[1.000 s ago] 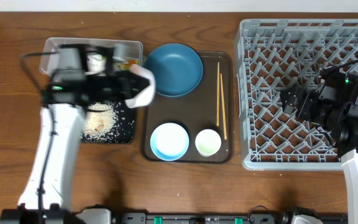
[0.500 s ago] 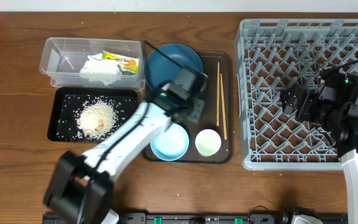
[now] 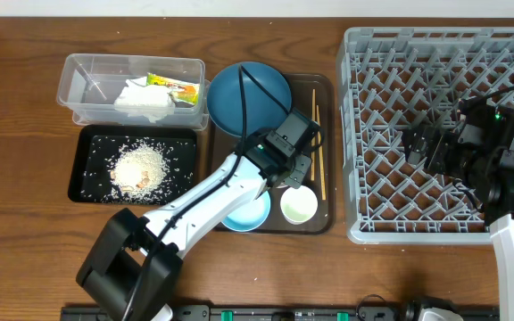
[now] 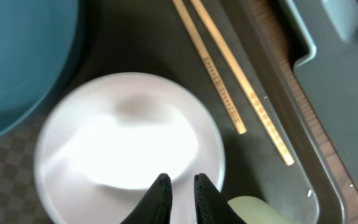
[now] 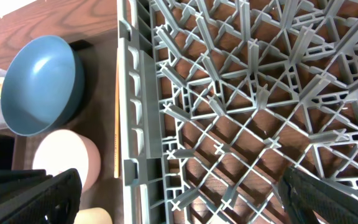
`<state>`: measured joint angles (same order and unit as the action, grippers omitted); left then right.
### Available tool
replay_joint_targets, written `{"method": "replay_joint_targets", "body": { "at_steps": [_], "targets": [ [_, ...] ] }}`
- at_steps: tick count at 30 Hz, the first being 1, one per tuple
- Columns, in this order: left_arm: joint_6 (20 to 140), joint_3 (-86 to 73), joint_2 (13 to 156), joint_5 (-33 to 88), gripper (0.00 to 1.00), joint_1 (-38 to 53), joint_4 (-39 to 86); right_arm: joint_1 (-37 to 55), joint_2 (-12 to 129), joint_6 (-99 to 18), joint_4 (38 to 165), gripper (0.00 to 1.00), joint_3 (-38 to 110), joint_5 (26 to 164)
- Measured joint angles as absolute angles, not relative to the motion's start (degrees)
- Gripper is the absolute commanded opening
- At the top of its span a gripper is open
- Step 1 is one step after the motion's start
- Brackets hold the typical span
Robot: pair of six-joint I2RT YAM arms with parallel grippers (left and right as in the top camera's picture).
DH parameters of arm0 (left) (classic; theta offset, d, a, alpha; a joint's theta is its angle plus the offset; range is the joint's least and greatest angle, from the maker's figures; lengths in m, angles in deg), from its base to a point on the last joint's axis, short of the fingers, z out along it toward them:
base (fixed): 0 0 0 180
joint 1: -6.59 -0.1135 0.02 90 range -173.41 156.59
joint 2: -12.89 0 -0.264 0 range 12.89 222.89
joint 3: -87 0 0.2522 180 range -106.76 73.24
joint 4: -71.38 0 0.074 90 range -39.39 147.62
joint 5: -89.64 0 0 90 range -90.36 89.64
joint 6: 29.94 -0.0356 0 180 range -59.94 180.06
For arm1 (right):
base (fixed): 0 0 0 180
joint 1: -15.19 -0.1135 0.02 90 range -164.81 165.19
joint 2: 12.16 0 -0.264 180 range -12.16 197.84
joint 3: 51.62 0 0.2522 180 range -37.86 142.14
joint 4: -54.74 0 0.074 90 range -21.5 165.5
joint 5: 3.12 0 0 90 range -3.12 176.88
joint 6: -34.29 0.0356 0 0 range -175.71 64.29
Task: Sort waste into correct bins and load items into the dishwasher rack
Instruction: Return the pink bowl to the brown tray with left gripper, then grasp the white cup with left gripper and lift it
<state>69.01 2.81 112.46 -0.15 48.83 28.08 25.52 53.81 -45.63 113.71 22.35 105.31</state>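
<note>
Two hands are seen: the right hand (image 3: 411,147) is held spread over the grey rack (image 3: 400,53). The left hand (image 4: 180,186), nearly pressed together and empty, has been moved off the blue plate (image 3: 239,98) toward the white cup (image 3: 299,205). The chopsticks (image 3: 315,134) are laid far-to-near on the brown tray (image 3: 303,96).

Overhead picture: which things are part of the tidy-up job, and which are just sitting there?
Part of the job: tissue, wrapper, rice, clear tub, black tray, blue plate, light-blue bowl, small cup, chopsticks, grey rack.

Just sitting there: brown tray under the dishes, wooden table.
</note>
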Motion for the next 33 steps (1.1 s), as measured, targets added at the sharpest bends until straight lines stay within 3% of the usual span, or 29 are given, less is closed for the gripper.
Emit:
{"method": "replay_joint_targets", "body": {
  "at_steps": [4,15,23,33],
  "targets": [
    [69.0,2.8,112.5,-0.4,0.17,49.4,28.2,25.5,53.8,-45.6,113.7,0.99,22.3,105.3],
    [68.9,2.8,110.9,-0.5,0.49,49.0,25.0,25.5,53.8,-45.6,113.7,0.99,22.3,105.3],
    [69.0,2.0,102.8,5.1,0.49,48.7,17.5,25.5,53.8,-45.6,114.0,0.99,22.3,105.3],
    [69.0,4.3,109.8,7.3,0.47,48.7,15.2,25.5,53.8,-45.6,114.2,0.99,22.3,105.3]
  ]
}}
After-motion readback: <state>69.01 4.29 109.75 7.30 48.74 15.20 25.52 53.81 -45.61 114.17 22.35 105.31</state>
